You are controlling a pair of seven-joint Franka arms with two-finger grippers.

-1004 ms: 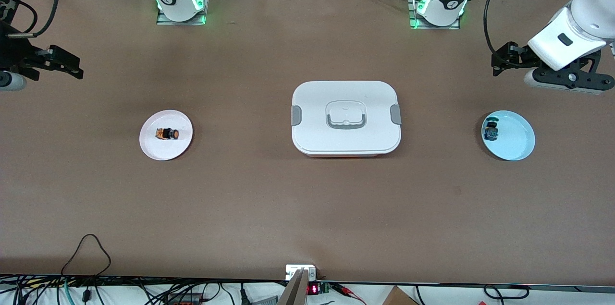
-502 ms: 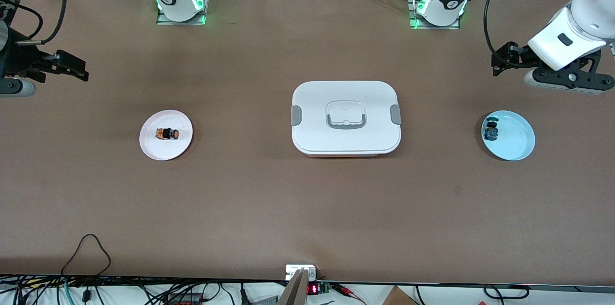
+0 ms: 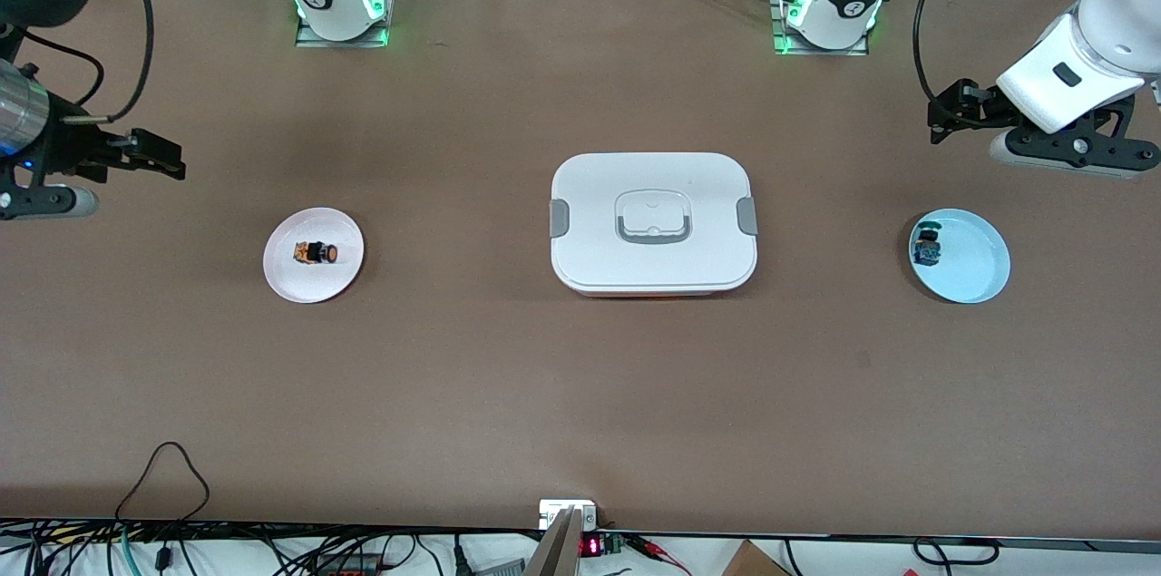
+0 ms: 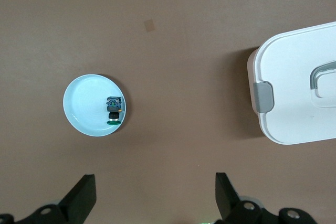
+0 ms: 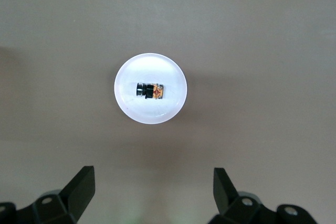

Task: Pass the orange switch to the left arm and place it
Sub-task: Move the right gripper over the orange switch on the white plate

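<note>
The orange switch point(image 3: 317, 253) lies on its side on a small white plate point(image 3: 299, 281) toward the right arm's end of the table. In the right wrist view the switch point(image 5: 150, 91) lies on the plate point(image 5: 152, 115), apart from my right gripper point(image 5: 153, 190). My right gripper point(image 3: 163, 161) is open and empty, up over bare table beside that plate. The white lidded box point(image 3: 590, 195) stands mid-table. My left gripper point(image 3: 943, 118) is open and empty and waits over the table near the light blue plate point(image 3: 978, 266); it also shows in the left wrist view point(image 4: 156, 192).
A small blue-and-teal switch point(image 3: 927, 248) lies on the light blue plate; both show in the left wrist view, the switch point(image 4: 114, 109) on the plate point(image 4: 84, 103), with one end of the box point(image 4: 294, 93) beside them. Cables run along the table's near edge.
My right gripper has moved closer to the white plate with the orange switch. The left arm, the box and both switches have not moved.
</note>
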